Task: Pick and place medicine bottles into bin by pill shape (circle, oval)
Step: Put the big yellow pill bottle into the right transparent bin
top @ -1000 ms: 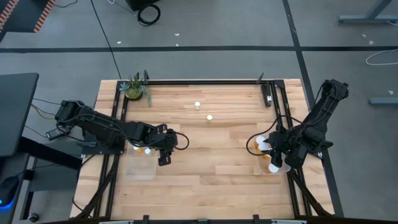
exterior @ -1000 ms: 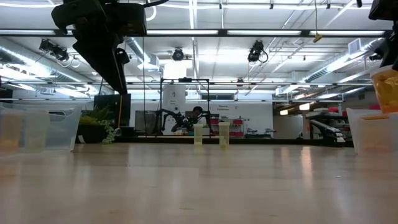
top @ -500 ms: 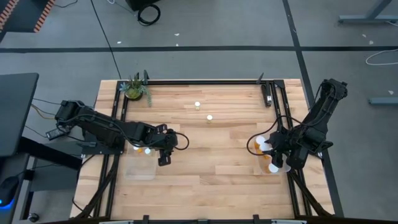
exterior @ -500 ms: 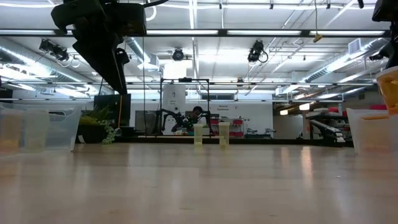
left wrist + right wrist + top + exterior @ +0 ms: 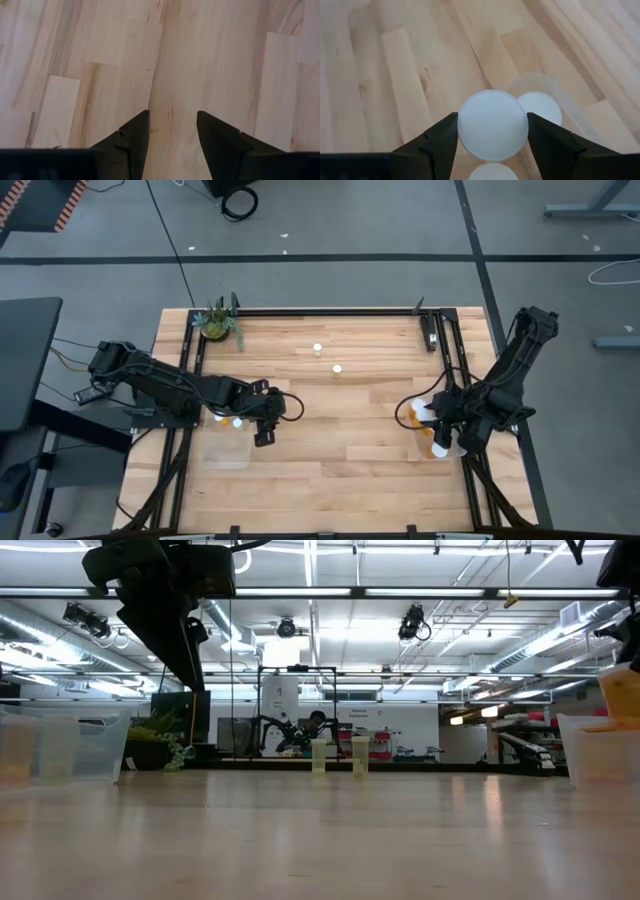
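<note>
Gripping a white-capped bottle [image 5: 493, 125], right gripper [image 5: 492, 131] hangs over the clear bin [image 5: 421, 430] near the worktop's right edge, fingers pressed to either side of the cap. Other white caps [image 5: 539, 107] sit in the bin below. Left gripper [image 5: 173, 130] hovers over bare wood by the left-edge bin [image 5: 226, 442], fingers parted, holding nothing. Two bottles [image 5: 317, 349] stand near the far edge, mid-worktop.

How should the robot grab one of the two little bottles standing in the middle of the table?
Come straight down and pinch the round white cap of the bottle from two opposite sides. It stands upright with bare table all around, apart from its neighbour, so the open left end effector has room.
</note>
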Controlling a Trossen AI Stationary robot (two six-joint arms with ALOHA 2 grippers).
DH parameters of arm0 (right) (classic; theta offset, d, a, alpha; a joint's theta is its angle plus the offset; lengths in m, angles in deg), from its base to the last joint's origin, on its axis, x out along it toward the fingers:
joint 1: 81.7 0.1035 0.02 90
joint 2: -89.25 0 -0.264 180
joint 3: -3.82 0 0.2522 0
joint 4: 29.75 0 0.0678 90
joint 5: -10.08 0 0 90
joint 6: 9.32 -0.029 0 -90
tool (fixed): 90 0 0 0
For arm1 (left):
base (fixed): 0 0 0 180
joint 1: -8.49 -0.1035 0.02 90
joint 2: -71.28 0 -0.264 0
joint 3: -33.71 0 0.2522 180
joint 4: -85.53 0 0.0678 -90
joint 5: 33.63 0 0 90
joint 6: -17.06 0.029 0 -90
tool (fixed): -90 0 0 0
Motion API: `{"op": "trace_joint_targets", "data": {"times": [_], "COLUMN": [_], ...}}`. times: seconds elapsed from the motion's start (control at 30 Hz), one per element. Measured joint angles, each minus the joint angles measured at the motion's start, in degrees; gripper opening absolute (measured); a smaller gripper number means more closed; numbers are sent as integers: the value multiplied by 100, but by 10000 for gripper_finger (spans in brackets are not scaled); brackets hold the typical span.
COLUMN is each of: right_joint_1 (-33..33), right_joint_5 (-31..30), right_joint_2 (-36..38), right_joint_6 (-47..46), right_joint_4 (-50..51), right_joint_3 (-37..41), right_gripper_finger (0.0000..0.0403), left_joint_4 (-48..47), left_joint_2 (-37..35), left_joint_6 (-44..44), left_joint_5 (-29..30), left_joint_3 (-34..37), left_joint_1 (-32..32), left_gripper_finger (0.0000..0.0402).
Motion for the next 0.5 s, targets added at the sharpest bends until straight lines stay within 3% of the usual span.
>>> {"op": "trace_joint_targets", "data": {"times": [0.5], "right_joint_1": [0], "right_joint_5": [477], "right_joint_2": [0], "right_joint_6": [-227], "right_joint_4": [-28], "right_joint_3": [56], "right_gripper_finger": [228], "left_joint_4": [-1], "left_joint_2": [0], "left_joint_6": [1], "left_joint_5": [0], "left_joint_3": [0], "left_joint_1": [1], "left_gripper_finger": [172]}}
